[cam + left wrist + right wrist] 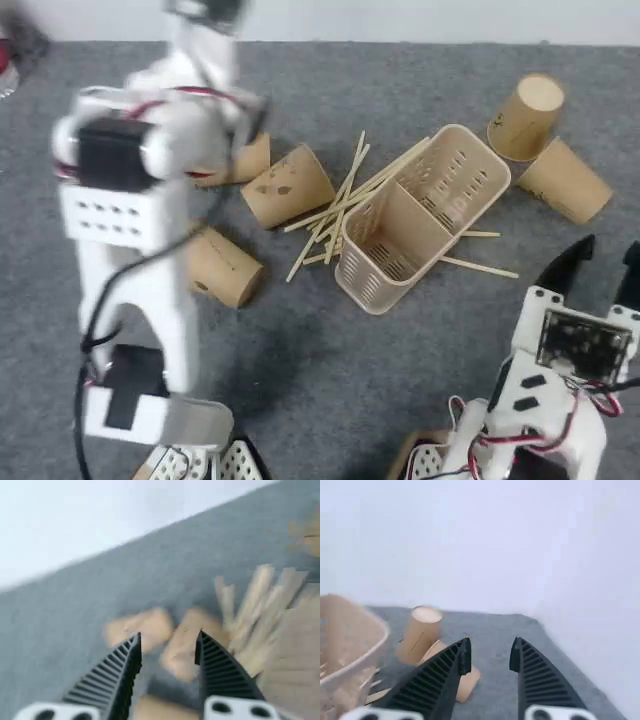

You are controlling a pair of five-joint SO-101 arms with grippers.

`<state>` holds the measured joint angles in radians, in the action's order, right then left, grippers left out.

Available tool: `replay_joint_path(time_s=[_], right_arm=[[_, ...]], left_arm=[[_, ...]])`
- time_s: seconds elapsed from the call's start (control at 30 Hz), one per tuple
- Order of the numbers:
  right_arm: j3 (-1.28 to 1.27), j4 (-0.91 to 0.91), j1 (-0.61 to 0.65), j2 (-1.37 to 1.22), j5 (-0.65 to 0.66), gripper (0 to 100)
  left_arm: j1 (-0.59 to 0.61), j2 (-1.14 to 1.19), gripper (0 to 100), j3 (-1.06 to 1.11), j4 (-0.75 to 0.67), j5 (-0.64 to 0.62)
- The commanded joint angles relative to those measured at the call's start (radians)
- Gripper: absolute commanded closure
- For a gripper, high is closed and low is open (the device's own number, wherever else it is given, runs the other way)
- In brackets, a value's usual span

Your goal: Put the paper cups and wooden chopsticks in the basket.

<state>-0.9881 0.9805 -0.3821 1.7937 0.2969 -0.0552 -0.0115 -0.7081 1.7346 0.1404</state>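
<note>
Left claw (169,636) apart, empty, above lying cup (181,652). Right claw (491,641) apart, empty. Basket (365,285) in middle of table, chopsticks (340,200) touching it. Advice: lower straight, grip cup wall softly, do not crush.

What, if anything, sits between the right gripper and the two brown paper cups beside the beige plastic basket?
Nothing visible. The open right gripper faces bare grey carpet up to the lying brown paper cup; the upright cup stands just behind it. The beige plastic basket and loose wooden chopsticks lie off to the side.
</note>
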Motion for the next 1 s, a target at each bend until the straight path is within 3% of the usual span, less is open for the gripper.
replay_joint_path(time_s=[0.0, 0.17, 0.37, 0.57, 0.97], right_arm=[[0.112, -0.028, -0.022, -0.150, 0.009, 85.8], [0.364, -0.016, -0.025, -0.558, -0.041, 85.8], [0.872, 0.179, 0.012, -1.152, -0.104, 85.8], [1.355, 0.374, 0.079, -1.693, -0.104, 85.8], [2.234, 0.587, 0.165, -2.499, -0.069, 85.7]], left_arm=[[0.199, -0.077, 82, 0.176, -0.011, -0.025], [0.318, -0.173, 82, 0.461, -0.143, -0.026], [0.471, -0.351, 82, 0.984, -0.574, -0.120], [0.488, -0.494, 82, 1.438, -0.933, -0.232], [0.509, -0.483, 82, 1.721, -1.297, -0.321]])
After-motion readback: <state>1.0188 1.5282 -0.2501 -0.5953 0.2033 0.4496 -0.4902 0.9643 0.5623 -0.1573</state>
